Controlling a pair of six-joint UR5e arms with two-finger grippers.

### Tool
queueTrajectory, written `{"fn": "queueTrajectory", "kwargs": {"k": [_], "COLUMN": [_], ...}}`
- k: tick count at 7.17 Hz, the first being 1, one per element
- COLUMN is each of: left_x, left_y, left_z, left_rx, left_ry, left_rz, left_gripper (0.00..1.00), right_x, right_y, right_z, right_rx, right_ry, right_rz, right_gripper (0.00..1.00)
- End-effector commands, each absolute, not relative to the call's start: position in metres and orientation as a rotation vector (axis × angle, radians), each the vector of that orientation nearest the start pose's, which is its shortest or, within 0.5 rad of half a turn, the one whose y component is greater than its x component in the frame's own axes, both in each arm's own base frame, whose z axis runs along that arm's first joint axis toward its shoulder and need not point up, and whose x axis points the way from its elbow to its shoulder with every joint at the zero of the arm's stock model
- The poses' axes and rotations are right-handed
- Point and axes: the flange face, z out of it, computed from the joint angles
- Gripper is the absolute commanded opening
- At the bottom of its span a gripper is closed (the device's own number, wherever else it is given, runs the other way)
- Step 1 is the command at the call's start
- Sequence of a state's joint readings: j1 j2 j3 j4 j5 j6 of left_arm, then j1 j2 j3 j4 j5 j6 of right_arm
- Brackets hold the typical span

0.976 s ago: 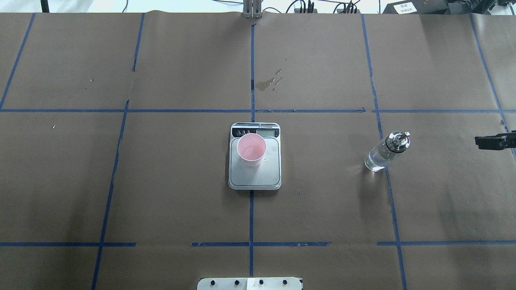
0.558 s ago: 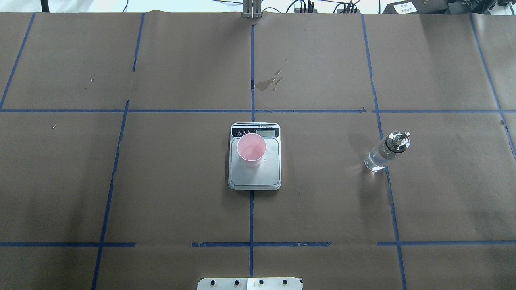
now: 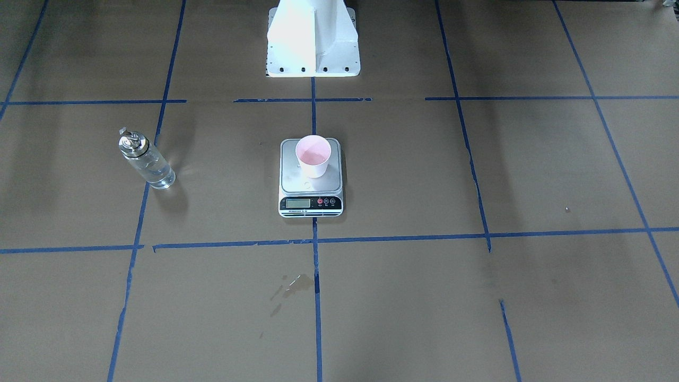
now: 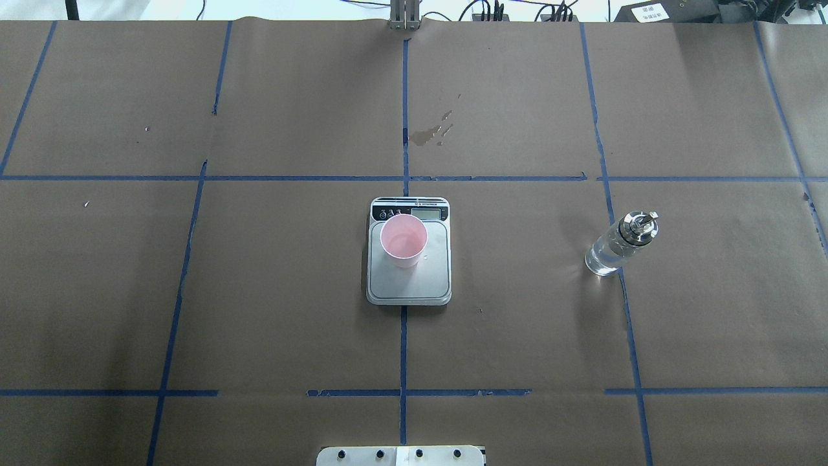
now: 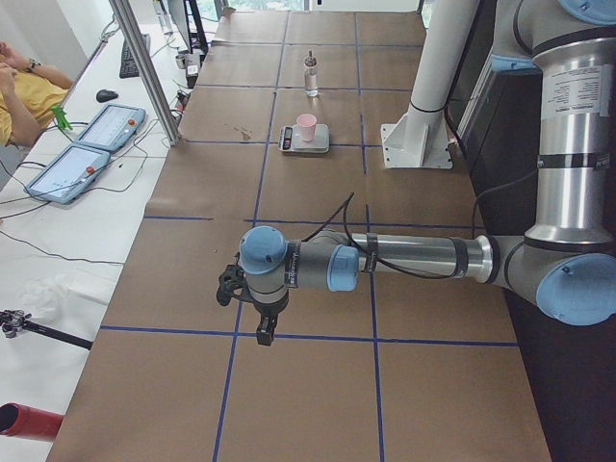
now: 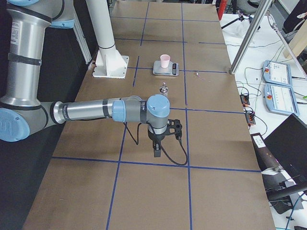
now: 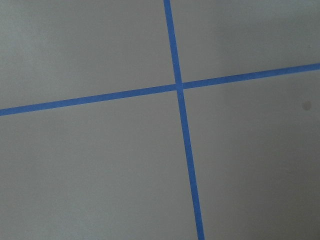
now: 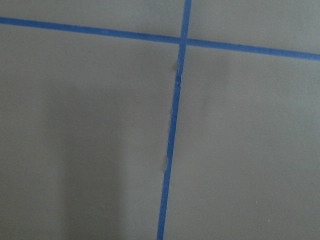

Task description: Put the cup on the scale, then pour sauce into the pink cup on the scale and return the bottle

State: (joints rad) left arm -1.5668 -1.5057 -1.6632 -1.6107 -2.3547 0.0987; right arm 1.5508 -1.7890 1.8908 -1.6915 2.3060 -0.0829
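Note:
The pink cup (image 4: 403, 241) stands upright on the middle of the scale's (image 4: 427, 279) steel platform, at the table's middle. It also shows in the front view (image 3: 313, 155). The glass bottle (image 4: 611, 249) stands alone on the paper to the right, with clear sauce (image 4: 601, 259) in it. My left gripper (image 5: 262, 332) shows only in the left side view, far from the scale. My right gripper (image 6: 157, 151) shows only in the right side view, a short way from the bottle (image 6: 163, 89). I cannot tell whether either is open or shut. Both wrist views show only paper and tape.
Brown paper with blue tape lines covers the table. A dried stain (image 4: 430, 133) lies beyond the scale. The robot's white base (image 3: 313, 42) stands on the near side of the scale. Two tablets (image 5: 87, 154) and an operator (image 5: 24, 82) are at the table's far side.
The black tip of my right gripper, seen at the overhead view's right edge one second ago, has left that view. Cup, scale and bottle have not moved.

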Motion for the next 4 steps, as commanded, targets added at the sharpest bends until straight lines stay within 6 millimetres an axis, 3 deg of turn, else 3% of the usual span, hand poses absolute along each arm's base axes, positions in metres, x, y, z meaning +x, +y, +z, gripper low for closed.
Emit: {"fn": "queueTrajectory", "kwargs": {"k": [1, 4], "left_x": [-0.061, -0.06], "left_y": [-0.47, -0.482], "left_z": [0.636, 0.624], "left_rx": [0.106, 0.125], "left_ry": [0.78, 0.778], "left_rz": [0.126, 0.131], "left_gripper": [1.0, 1.0], "right_x": [0.062, 0.063], "right_y": [-0.394, -0.396], "right_z": [0.629, 0.627], "right_rx": [-0.018, -0.012], "right_ry": [-0.738, -0.739], "right_rz": [-0.078, -0.079], "right_gripper": [1.0, 1.0]}}
